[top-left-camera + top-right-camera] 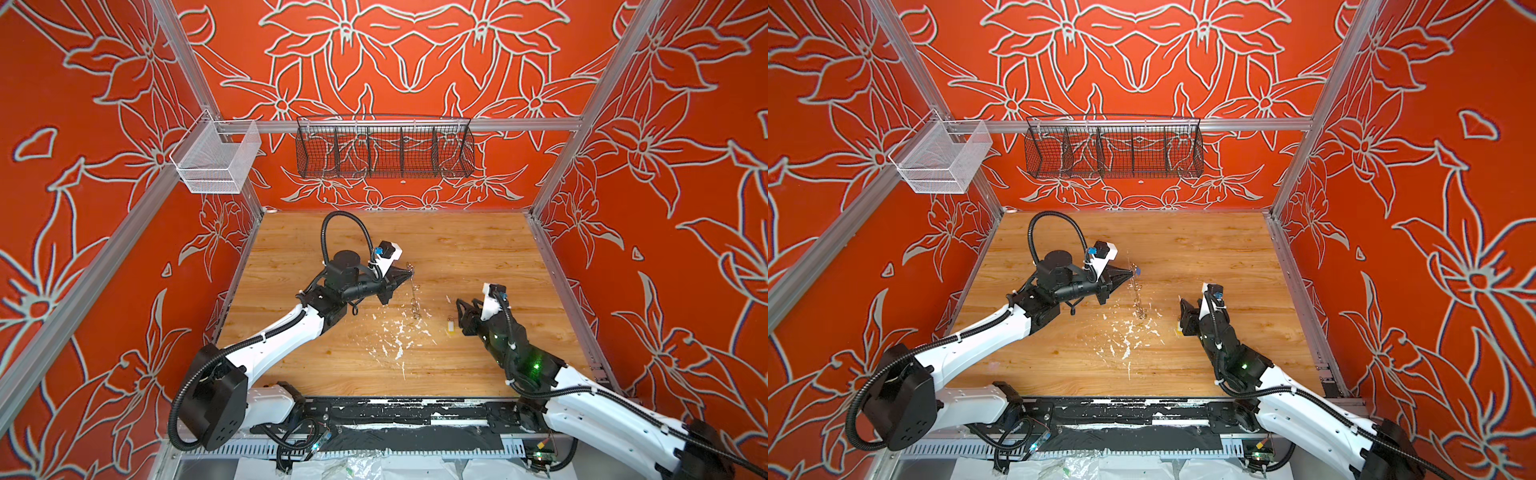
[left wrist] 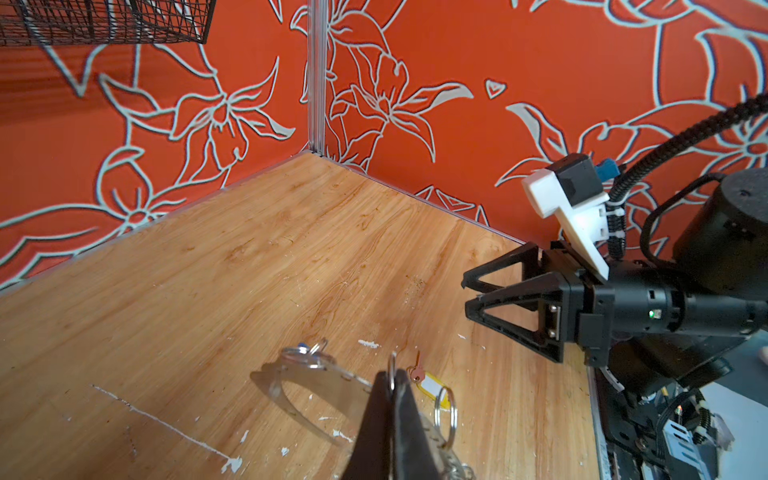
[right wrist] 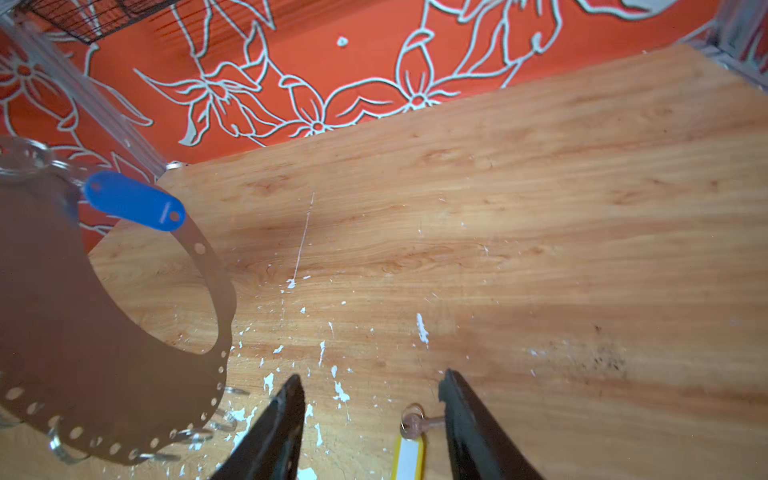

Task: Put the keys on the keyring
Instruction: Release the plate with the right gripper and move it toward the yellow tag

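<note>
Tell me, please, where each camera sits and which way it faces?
Top views: high at the front, looking down on the wooden table, both arms showing.
Left wrist: on the left arm, facing the right gripper; its own jaws clamp the keyring.
Right wrist: faces the keyring, open jaws showing.
Both wrist views share the yellow-tagged key.

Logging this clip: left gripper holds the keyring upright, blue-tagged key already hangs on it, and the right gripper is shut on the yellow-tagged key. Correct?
Not quite. The right gripper is open, its jaws either side of the yellow-tagged key, which lies on the table, as the right wrist view shows. The rest stands: left gripper, keyring, blue-tagged key.
</note>
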Motion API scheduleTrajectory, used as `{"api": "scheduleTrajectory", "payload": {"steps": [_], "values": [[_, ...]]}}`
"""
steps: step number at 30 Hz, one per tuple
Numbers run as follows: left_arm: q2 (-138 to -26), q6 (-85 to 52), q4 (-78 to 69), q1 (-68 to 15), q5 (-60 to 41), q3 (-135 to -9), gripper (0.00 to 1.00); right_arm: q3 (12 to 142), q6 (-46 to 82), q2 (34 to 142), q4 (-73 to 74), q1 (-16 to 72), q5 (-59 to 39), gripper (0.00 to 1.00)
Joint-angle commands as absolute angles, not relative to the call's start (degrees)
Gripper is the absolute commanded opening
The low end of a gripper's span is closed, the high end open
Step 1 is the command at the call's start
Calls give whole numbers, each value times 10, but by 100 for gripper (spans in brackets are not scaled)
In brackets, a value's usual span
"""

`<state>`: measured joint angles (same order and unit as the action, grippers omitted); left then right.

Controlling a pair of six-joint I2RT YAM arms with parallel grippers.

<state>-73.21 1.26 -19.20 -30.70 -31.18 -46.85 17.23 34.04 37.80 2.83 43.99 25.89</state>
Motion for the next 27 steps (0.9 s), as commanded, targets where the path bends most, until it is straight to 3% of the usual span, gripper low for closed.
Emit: {"api": "scheduleTrajectory", "payload": {"steps": [1,6,15,19,27], "values": [[-703,5,-209,-303,-300,-463,0,184,449,357,-86,440,296,53],[-670,7,-199,-303,-270,-451,0,150,511,392,-58,441,276,52],[-666,-63,-140,-300,-210,-489,0,269,471,628,-66,458,194,49],[-669,-171,-33,-300,-175,-557,0,265,470,637,-69,471,194,48],[-634,-220,-52,-299,-135,-525,0,233,486,572,-141,477,220,47]]}}
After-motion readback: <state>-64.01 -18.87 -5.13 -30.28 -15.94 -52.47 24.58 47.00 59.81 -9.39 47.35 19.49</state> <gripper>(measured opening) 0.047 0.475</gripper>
